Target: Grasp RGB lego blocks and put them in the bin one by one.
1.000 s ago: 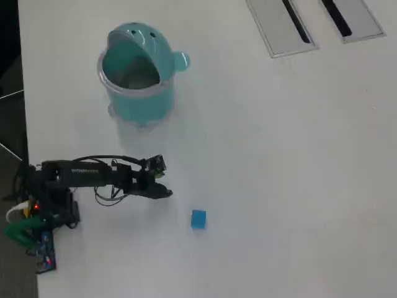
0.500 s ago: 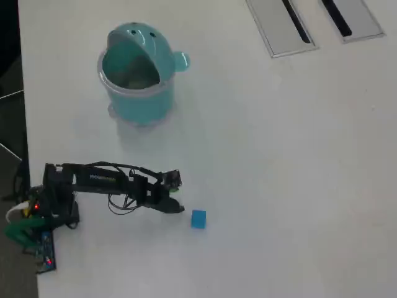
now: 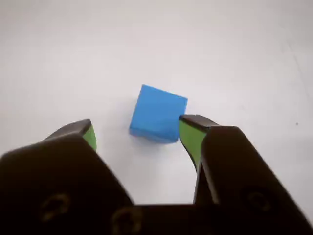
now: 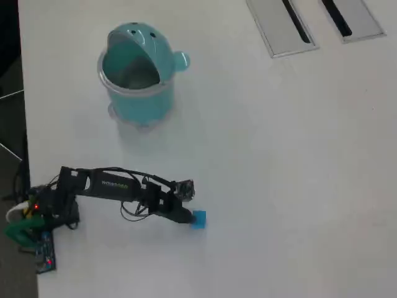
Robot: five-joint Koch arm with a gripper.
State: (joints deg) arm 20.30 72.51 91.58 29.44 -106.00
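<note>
Because the blue block (image 3: 158, 113) lay just ahead of the spread jaws, not yet between them, the step in hand was judged to be the final approach for a grasp. In the wrist view the gripper (image 3: 138, 132) stood open, its two green-lined fingertips (image 3: 190, 138) parted wider than the block, and the right-hand one sat almost against the block's near right corner while the other was clear of it. The block was turned somewhat relative to the jaws, so they would probably meet corners and not flat faces. A good grasp would call for sliding a little further forward and slightly to the view's right, so that the block sat centred between the pads, and then closing gently; a close from here would likely nudge the block or spin it aside.

In the overhead view the blue block (image 4: 198, 218) rested on the white table (image 4: 279, 174), touching the gripper's tip, and well away from the bin (image 4: 138, 71), below it and to its right. No red or yellow-green block was visible on the table.
</note>
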